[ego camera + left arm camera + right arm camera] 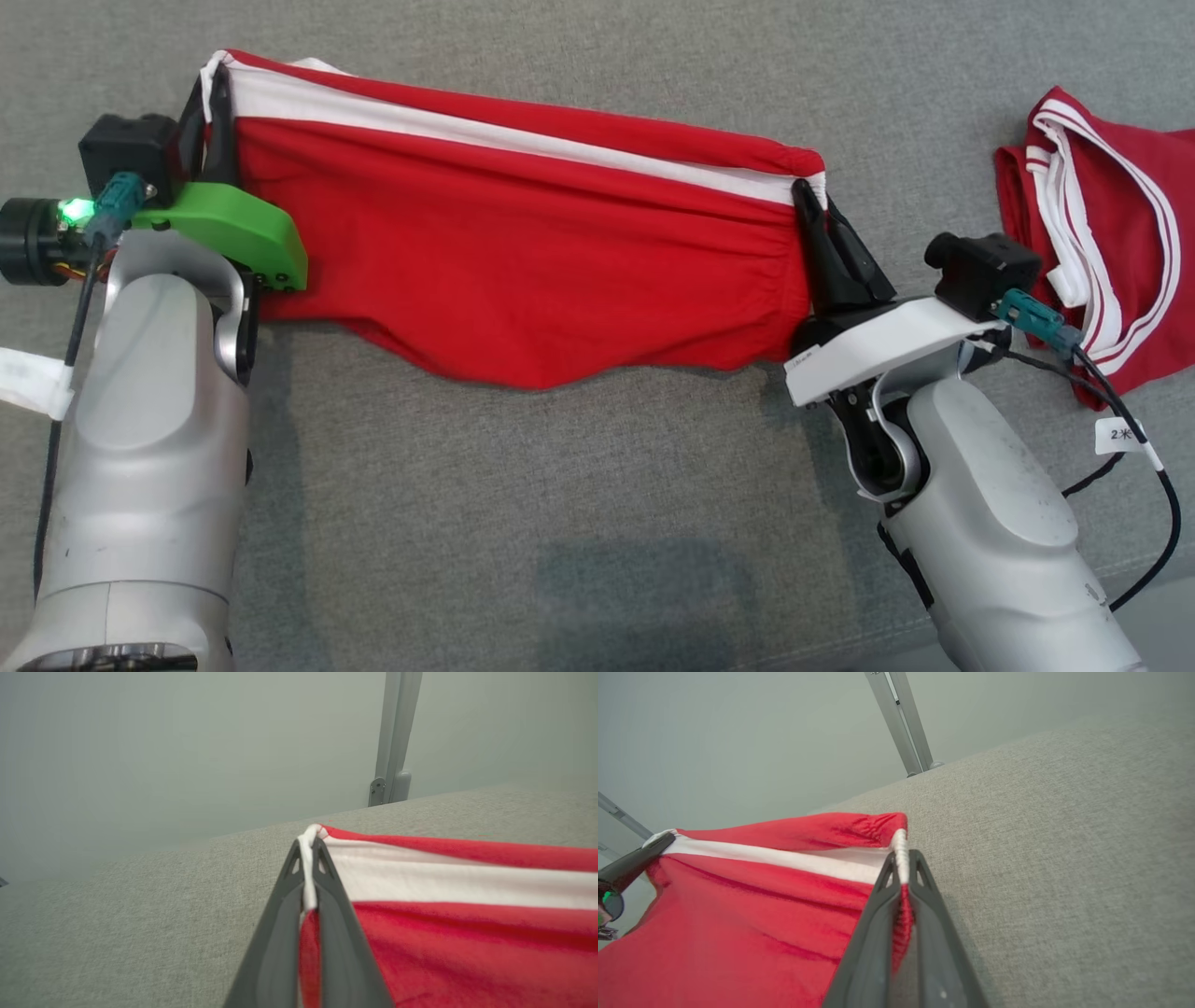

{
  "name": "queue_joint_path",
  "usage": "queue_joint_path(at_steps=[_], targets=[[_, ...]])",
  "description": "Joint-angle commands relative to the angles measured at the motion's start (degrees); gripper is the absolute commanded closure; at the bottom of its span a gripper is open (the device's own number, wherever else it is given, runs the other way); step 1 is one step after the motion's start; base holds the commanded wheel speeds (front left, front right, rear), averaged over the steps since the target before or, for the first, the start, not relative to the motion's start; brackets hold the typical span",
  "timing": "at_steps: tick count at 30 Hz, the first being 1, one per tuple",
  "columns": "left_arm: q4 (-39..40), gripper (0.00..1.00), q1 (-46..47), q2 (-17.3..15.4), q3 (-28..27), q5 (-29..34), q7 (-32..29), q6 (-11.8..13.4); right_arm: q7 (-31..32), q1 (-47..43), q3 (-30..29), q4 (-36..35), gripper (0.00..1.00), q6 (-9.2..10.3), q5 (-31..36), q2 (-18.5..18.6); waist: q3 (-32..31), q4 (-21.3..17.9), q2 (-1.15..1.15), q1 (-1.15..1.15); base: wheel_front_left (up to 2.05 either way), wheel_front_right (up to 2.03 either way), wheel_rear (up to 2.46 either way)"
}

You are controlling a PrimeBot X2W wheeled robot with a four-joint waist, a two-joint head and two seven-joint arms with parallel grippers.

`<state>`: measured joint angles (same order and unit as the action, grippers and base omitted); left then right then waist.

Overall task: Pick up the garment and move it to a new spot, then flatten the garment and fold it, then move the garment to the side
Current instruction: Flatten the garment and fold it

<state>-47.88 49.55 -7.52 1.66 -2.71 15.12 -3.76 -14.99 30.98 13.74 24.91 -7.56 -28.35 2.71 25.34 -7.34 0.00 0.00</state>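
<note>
The garment is red with a white band along its far edge, stretched wide between both grippers above the grey fabric surface. My left gripper is shut on its left corner; in the left wrist view the white hem runs between the two dark fingers of the left gripper with the garment spreading right. My right gripper is shut on the right corner; in the right wrist view the pinched edge sits in the right gripper and the garment spreads left. The lower hem hangs loose and wavy.
A second red garment with white stripes lies crumpled at the far right of the grey surface. A metal post rises behind the surface's far edge. A black cable trails from the right wrist.
</note>
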Motion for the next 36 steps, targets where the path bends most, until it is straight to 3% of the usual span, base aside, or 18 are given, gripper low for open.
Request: queue_joint_path(at_steps=[1, 3, 4, 5, 6, 7, 14, 18, 29, 30, 31, 36], targets=[[-0.8, 0.83, 1.9, -1.0, -0.4, 0.4, 0.0, 0.8, -0.3, 0.8, 0.0, -0.2, 1.0, 0.16, -0.5, 0.4, 3.4, -2.4, 0.0, 0.0, 0.0, 0.0, 0.0], [-2.1, 0.84, 2.7, -1.0, -0.3, 0.5, 0.0, 1.2, -0.3, 1.1, 0.3, -0.3, 1.0, 0.16, -0.8, 0.4, 3.7, -2.5, 0.0, 0.0, 0.0, 0.0, 0.0], [-2.3, 0.78, 3.1, -1.0, -0.2, 0.5, 0.0, 1.2, -0.3, 1.3, 0.3, -0.4, 0.82, 0.16, -1.0, 0.4, 3.9, -2.5, 0.0, 0.0, 0.0, 0.0, 0.0], [-2.5, 0.62, 3.5, -1.0, -0.2, 0.5, 0.0, 1.5, -0.3, 1.3, 0.4, -0.4, 0.58, 0.16, -1.2, 0.4, 4.0, -2.5, 0.0, 0.0, 0.0, 0.0, 0.0], [-2.1, 0.05, 3.7, -0.9, -0.3, 0.5, 0.0, 1.8, -0.3, 1.4, 0.2, -0.4, 0.0, 0.16, -1.5, 0.4, 4.1, -2.4, 0.0, 0.0, 0.0, 0.0, 0.0], [-2.2, 0.0, 3.9, -0.9, -0.3, 0.4, 0.0, 1.6, -0.3, 1.5, -0.1, -0.5, 0.0, 0.15, -1.4, 0.4, 4.1, -2.3, 0.0, 0.0, 0.0, 0.0, 0.0], [-2.0, 0.0, 1.6, 1.2, -0.7, -1.5, 0.0, 0.9, -0.2, -0.2, -3.7, -1.9, 0.0, 0.11, 1.3, 0.3, 2.4, -0.3, 0.0, 0.0, 0.0, 0.0, 0.0], [-6.2, 0.0, 0.4, 2.4, -0.7, -2.9, -0.1, 0.5, -0.2, -1.9, -5.4, -2.7, 0.0, 0.1, 3.2, 0.3, 0.4, 0.6, 0.0, 0.0, 0.0, 0.0, 0.0], [-18.3, 0.0, -2.0, 3.5, -0.6, -6.6, -8.8, -1.3, -0.2, -5.1, -6.2, -3.4, 0.0, 0.1, 5.4, 0.3, -3.4, 0.4, 0.0, 0.0, 0.0, 0.0, 0.0], [-19.2, 0.47, -2.3, 3.6, -0.6, -6.8, -9.4, -1.6, -0.2, -5.2, -6.2, -3.3, 0.0, 0.1, 5.6, 0.3, -3.7, 0.3, 0.0, 0.0, 0.0, 0.0, 0.0], [-19.5, 1.0, -2.5, 3.6, -0.6, -6.9, -9.3, -1.8, -0.2, -5.3, -6.3, -3.3, 0.0, 0.1, 5.9, 0.3, -4.0, 0.2, 0.0, 0.0, 0.0, 0.0, 0.0], [-20.9, 1.0, -3.9, 3.6, -0.2, -7.9, -7.2, -2.3, -0.2, -6.9, -7.1, -2.6, 0.0, 0.11, 7.3, 0.3, -6.9, 0.6, 0.0, 0.0, 0.0, 0.0, 0.0]])
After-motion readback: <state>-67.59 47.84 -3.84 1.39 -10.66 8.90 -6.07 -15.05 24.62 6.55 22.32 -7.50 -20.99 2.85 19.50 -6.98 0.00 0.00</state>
